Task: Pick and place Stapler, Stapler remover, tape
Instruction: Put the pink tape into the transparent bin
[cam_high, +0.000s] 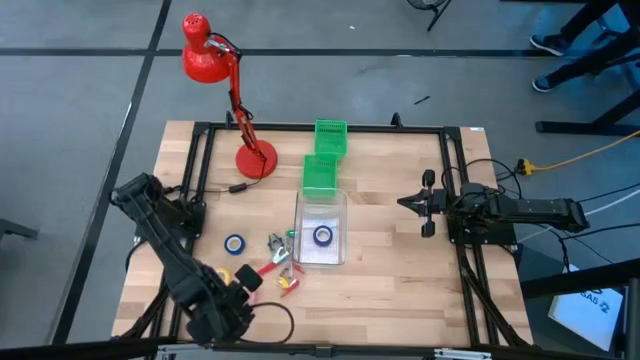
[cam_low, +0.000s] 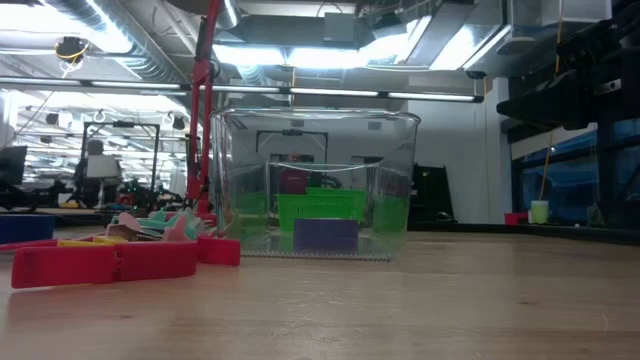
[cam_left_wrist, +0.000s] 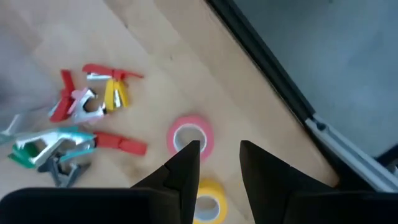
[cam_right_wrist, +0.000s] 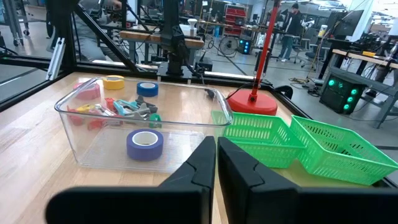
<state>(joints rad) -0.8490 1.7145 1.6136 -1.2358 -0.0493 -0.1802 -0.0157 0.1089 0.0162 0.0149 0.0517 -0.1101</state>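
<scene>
Left hand (cam_left_wrist: 219, 147) is down at about 7 o'clock on the tabletop (cam_high: 400, 290), fingers parted and empty, bare wood showing in the gap. One fingertip sits over the hole of the pink roll (cam_left_wrist: 206, 127); the other stands outside its rim, so the hand looks lined up to pinch one wall of the ring. The yellow roll (cam_left_wrist: 217, 196) lies just beside it, closer in under the wrist, and that's the hazard. I'd say the job is to drop straight down, keep one finger inside the hole and one outside, and close gently so the ring doesn't skate across the wood or bump the yellow one. Beyond the pink roll lies a scatter of small red, yellow and teal pieces (cam_left_wrist: 81, 106), near enough to avoid on the lift. The clear bin (cam_high: 300, 225) waits at the tabletop's centre, roughly 2 o'clock from the hand, with a blue roll (cam_high: 316, 236) already inside; another blue roll (cam_high: 229, 244) lies outside, at the bin's 9 o'clock. Right hand (cam_right_wrist: 216, 155) is parked at 3 o'clock, clenched on nothing.
</scene>
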